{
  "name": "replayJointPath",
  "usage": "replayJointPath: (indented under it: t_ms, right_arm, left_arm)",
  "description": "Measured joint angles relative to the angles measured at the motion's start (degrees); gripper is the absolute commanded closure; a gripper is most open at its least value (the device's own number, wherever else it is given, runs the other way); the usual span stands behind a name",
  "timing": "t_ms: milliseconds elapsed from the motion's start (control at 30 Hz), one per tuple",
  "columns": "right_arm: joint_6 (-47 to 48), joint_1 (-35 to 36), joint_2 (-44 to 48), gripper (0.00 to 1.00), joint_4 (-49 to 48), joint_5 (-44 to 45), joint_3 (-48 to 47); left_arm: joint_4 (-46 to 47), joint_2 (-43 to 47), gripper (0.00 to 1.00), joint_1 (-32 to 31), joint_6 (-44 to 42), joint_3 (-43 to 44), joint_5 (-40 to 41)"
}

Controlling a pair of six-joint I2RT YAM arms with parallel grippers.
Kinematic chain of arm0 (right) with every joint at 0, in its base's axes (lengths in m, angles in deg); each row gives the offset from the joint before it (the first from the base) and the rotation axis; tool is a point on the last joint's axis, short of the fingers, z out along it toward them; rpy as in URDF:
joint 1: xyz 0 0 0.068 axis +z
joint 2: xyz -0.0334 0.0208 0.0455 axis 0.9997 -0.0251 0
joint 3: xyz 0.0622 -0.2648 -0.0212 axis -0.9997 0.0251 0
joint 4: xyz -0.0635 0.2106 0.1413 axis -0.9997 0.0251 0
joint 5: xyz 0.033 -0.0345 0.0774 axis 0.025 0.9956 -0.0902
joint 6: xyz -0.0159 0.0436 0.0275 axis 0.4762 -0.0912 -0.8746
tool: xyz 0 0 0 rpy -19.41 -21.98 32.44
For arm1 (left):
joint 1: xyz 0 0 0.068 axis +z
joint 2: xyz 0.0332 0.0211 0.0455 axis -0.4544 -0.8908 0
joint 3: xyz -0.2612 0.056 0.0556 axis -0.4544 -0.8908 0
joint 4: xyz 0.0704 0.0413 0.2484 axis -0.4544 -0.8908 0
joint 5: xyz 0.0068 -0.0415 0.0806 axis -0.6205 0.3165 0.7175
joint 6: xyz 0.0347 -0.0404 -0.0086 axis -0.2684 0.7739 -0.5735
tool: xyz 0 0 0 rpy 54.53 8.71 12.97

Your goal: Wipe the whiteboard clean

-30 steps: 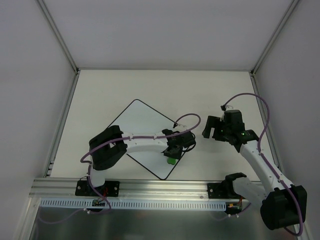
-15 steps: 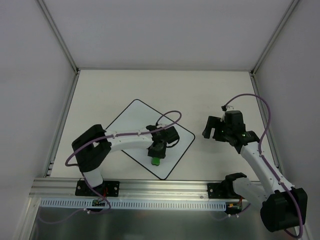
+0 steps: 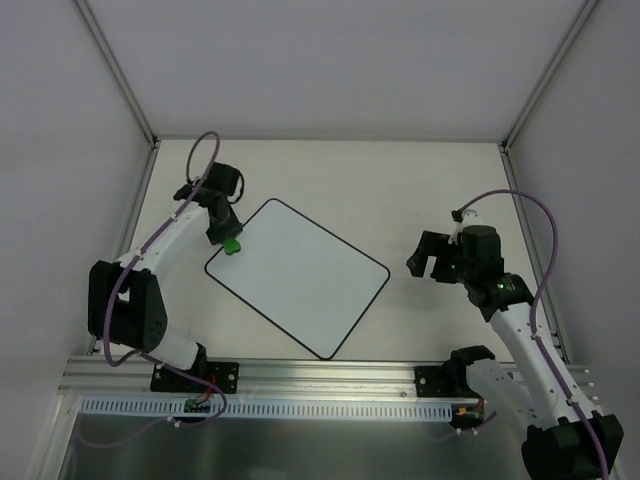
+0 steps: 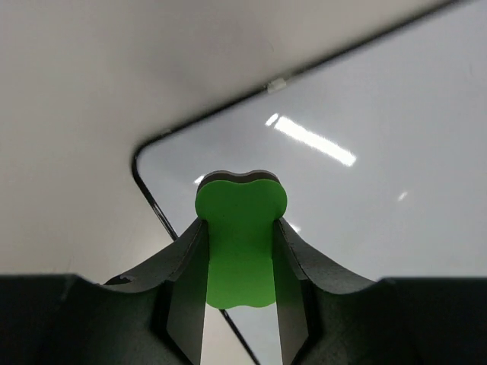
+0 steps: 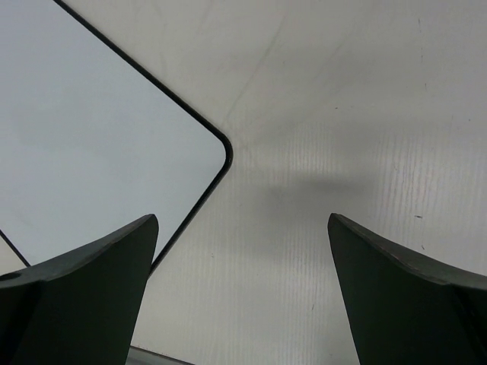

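Green eraser (image 4: 240,243): 1, clamped in left gripper (image 3: 226,233) | whiteboard (image 3: 300,275): 1

Robotics lab bench cell, boxed in.
Plain white panel walls (image 3: 60,150) on slim aluminium corner posts (image 3: 115,70) enclose a pale matte tabletop (image 3: 400,180). A grooved aluminium extrusion rail (image 3: 330,375) and a white slotted cable duct (image 3: 300,407) run along the near edge. A white-and-black left robot arm (image 3: 165,250) and matching right robot arm (image 3: 525,335) are bolted there, trailing loose purple cables (image 3: 545,215).

Bright even light, glare streaks on whiteboard (image 4: 373,220) (soft shadows)
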Motion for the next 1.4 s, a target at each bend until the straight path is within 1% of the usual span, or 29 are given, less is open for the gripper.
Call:
replayJointPath:
  t_ms: [67, 133, 233, 367, 500, 533, 600, 633, 667, 700, 733, 767, 833, 867, 933, 1000, 1133, 1233, 1400]
  right_arm:
    - [0.31, -0.04, 1.73, 0.01, 0.52, -0.66, -0.42]
    - [0.59, -0.04, 3.21, 0.01, 0.90, -1.22, -0.74]
    - [1.05, -0.07, 5.01, 0.01, 1.29, -1.77, -1.07]
    - [1.31, -0.07, 6.43, 0.01, 1.84, -2.62, -1.09]
    - [1.66, -0.07, 7.10, 0.01, 2.40, -2.82, -1.09]
    - [1.68, -0.07, 7.10, 0.01, 2.45, -2.82, -1.09]
    - [1.70, -0.07, 7.08, 0.01, 2.47, -2.82, -1.09]
    - [1.77, -0.07, 7.06, 0.01, 2.47, -2.82, -1.09]
    - [2.08, -0.07, 7.04, 0.01, 2.47, -2.82, -1.09]
    - [2.34, -0.07, 6.97, 0.01, 2.49, -2.82, -1.09]
    - [2.56, -0.07, 6.84, 0.01, 2.47, -2.82, -1.09]
    - [2.67, -0.07, 6.75, 0.01, 2.49, -2.82, -1.09]
    - [2.86, -0.07, 6.58, 0.01, 2.49, -2.80, -1.09]
    - [2.99, -0.07, 6.56, 0.01, 2.51, -2.78, -1.09]
    - [3.19, -0.07, 6.56, 0.01, 2.49, -2.78, -1.09]
    - [3.21, -0.07, 6.56, 0.01, 2.51, -2.82, -1.11]
    - [3.39, -0.09, 6.62, 0.01, 4.00, -2.75, -2.27]
    - [3.87, -0.09, 6.95, 0.01, 5.75, -2.34, -4.85]
    - [5.27, -0.11, 8.59, 0.01, 9.33, 0.76, -11.98]
  left_arm:
    - [0.52, -1.70, 1.00, 7.56, -1.70, 2.54, -0.55]
    - [1.14, -4.52, 1.00, 13.66, -3.26, 5.31, -0.72]
    - [2.03, -10.62, 1.00, 20.13, -5.53, 9.92, -0.90]
    - [3.98, -19.63, 1.00, 24.61, -8.44, 15.06, -1.95]
    - [4.90, -25.83, 1.00, 25.86, -10.12, 15.74, -2.12]
    - [4.92, -26.93, 0.94, 25.86, -10.21, 15.74, -2.19]
    - [4.94, -28.52, 0.87, 25.83, -10.27, 15.74, -2.23]
    - [4.94, -28.70, 0.79, 25.83, -10.27, 15.74, -2.14]
    - [4.96, -28.61, 0.74, 25.83, -10.27, 15.76, -2.14]
    - [5.20, -28.48, 0.66, 25.83, -10.25, 15.78, -2.19]
    - [5.53, -28.48, 0.44, 25.83, -10.25, 15.78, -2.16]
    - [5.60, -28.48, 0.31, 25.83, -10.64, 15.78, -2.14]
    - [5.73, -28.37, 0.17, 25.83, -10.51, 15.76, -2.14]
    - [5.79, -28.24, 0.07, 25.83, -10.54, 15.72, -2.10]
    - [6.01, -27.45, 0.03, 25.83, -10.47, 15.15, -1.92]
    - [5.90, -25.99, 0.01, 25.83, -10.49, 14.23, -1.86]
    - [5.79, -21.00, 0.01, 25.86, -10.49, 12.24, -2.23]
    - [5.73, -13.07, 0.01, 25.86, -10.64, 9.88, -4.13]
    - [6.19, 7.50, 0.01, 25.86, -14.03, 7.17, -10.03]
